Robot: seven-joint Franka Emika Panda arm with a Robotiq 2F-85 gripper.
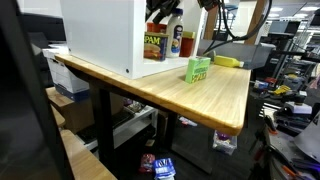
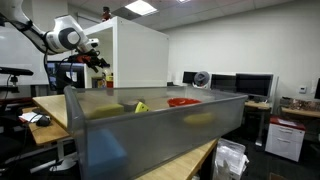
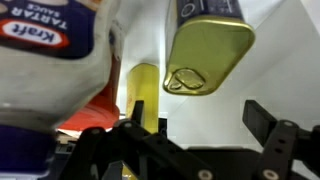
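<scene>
A reach is judged in hand: the end effector (image 3: 200, 122) is found wide open and empty before the tin (image 3: 208, 50), seen upper centre of the wrist view beside the Kraft bottle (image 3: 50, 70); closer alignment is called for before closing.

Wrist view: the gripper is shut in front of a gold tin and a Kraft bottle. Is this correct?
No, the gripper is open, jaws apart, as the wrist view shows; the gold tin and the Kraft bottle are indeed before it.
</scene>
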